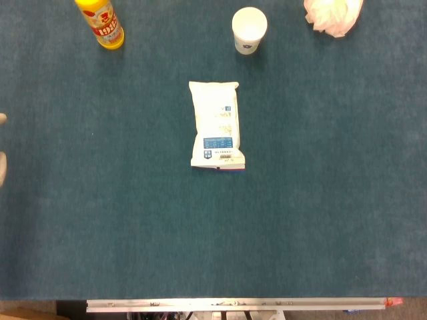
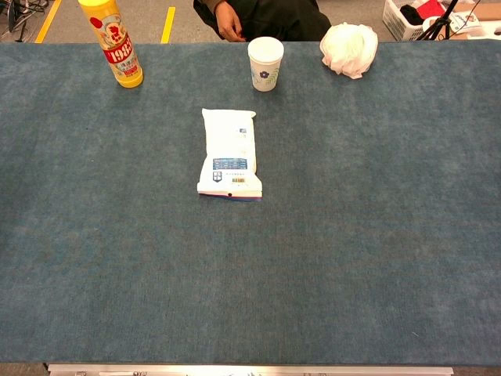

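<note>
Four things lie on our blue-green table (image 1: 320, 220), all in its far half. One white snack pouch (image 1: 216, 125) lies flat near the middle, long axis running from 12 to 6 o'clock, its printed label toward 6. From the pouch, a white paper cup (image 1: 249, 29) stands upright at about 1 o'clock, a yellow bottle (image 1: 101, 23) with a red label stands at about 10 o'clock by the far edge, and a crumpled white plastic bag (image 1: 333, 15) sits at about 2 o'clock, cut by the top of the head view. None of them touch; each is well apart from the others.

We see bare cloth all round the pouch, and the whole near half down to the metal front edge (image 1: 233, 304) is open. At the left border of the head view, toward 9 o'clock from the pouch, two pale slivers (image 1: 3, 160) show; we cannot tell whether they belong to our left hand. We cannot tell how any fingers stand, since neither view shows a hand plainly.
</note>
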Controlling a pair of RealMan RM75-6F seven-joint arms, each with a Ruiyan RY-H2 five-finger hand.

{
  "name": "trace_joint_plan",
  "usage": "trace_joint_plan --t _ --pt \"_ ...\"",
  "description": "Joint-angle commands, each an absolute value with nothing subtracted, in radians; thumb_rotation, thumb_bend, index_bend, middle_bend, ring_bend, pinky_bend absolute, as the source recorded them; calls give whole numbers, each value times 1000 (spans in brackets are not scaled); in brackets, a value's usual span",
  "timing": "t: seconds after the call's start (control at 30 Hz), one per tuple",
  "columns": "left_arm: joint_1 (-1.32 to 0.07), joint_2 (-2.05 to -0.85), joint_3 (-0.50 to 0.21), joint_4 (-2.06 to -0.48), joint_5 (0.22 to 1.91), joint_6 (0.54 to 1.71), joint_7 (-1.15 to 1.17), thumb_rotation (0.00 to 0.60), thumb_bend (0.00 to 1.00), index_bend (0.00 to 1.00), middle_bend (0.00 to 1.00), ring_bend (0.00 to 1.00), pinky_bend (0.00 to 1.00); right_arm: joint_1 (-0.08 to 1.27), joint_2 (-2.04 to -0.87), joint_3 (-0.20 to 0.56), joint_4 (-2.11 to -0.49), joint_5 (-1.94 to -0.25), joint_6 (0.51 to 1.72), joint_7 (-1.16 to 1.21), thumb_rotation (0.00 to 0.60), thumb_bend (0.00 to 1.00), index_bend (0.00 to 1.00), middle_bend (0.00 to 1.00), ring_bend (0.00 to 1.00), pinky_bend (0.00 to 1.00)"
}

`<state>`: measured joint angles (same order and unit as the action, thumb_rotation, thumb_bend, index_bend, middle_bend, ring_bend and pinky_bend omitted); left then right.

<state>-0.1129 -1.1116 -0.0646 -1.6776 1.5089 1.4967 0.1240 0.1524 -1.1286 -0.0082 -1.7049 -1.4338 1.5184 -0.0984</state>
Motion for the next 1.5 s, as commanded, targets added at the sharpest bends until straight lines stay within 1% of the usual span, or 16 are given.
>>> trace_joint_plan --t 0.03,0.3,0.6,0.77,0.9,1.0,1.03,1.1,1.17,1.2,1.23,1.27,1.33,1.37,1.47,1.5 --pt "-112 -1112 -65 -1679 1507 1498 126 600 472 234 243 137 67 152 -1132 -4 -1698 -1441 1509 -94 600 188 0 339 269 458" --pt "-109 -1108 -59 -1686 1512 1503 130 600 472 235 243 137 67 151 -1134 1 -1685 -1476 1490 -72 600 191 0 339 269 458" --pt "-107 -1107 -59 -1697 1520 1513 123 600 472 235 243 137 67 182 -1134 -12 -1648 -1629 1487 11 600 201 0 355 272 458" --pt "-104 -1106 -58 -1700 1522 1519 120 600 472 234 244 137 67 225 -1149 -22 -1628 -1754 1489 72 600 211 0 392 319 458" --pt "-100 -1104 -57 -1705 1527 1527 116 600 472 234 244 137 67 281 -1183 -33 -1620 -1852 1458 98 600 222 0 432 364 459" --pt "-96 -1101 -56 -1708 1528 1534 109 600 472 234 244 137 67 320 -1213 -38 -1615 -1900 1427 109 600 253 0 480 429 506" --pt "-93 -1098 -55 -1708 1527 1536 104 600 472 234 244 137 67 335 -1231 -39 -1610 -1915 1414 113 600 273 0 511 475 554" --pt "-88 -1093 -54 -1710 1524 1541 101 600 472 235 244 137 67 364 -1266 -39 -1594 -1945 1401 129 600 351 0 589 575 665" --pt "-83 -1090 -54 -1710 1524 1548 97 600 472 235 244 137 67 389 -1295 -41 -1577 -1970 1388 144 600 492 0 732 735 817" --pt "-81 -1089 -54 -1711 1524 1551 96 600 472 235 244 137 67 401 -1310 -41 -1569 -1981 1382 150 600 539 0 782 793 866" --pt "-79 -1088 -53 -1712 1524 1554 94 600 472 235 244 137 67 418 -1329 -42 -1557 -1997 1375 155 600 616 0 855 882 936" --pt "-77 -1086 -53 -1713 1524 1556 94 600 472 235 244 137 67 430 -1344 -42 -1546 -2009 1370 157 600 677 0 902 942 976" --pt "-74 -1083 -54 -1719 1525 1560 95 600 472 235 244 137 67 455 -1378 -47 -1515 -2041 1363 158 600 794 0 953 996 1000" --pt "-73 -1081 -54 -1721 1525 1563 95 600 472 235 244 137 67 465 -1389 -50 -1505 -2050 1356 157 600 850 0 969 1000 1000" --pt "-71 -1077 -58 -1729 1524 1568 96 600 472 234 245 137 67 495 -1417 -54 -1476 -2075 1337 133 600 966 0 997 1000 1000" --pt "-71 -1077 -58 -1730 1523 1569 96 600 472 234 245 137 67 502 -1426 -52 -1465 -2084 1337 115 600 982 0 999 1000 1000"
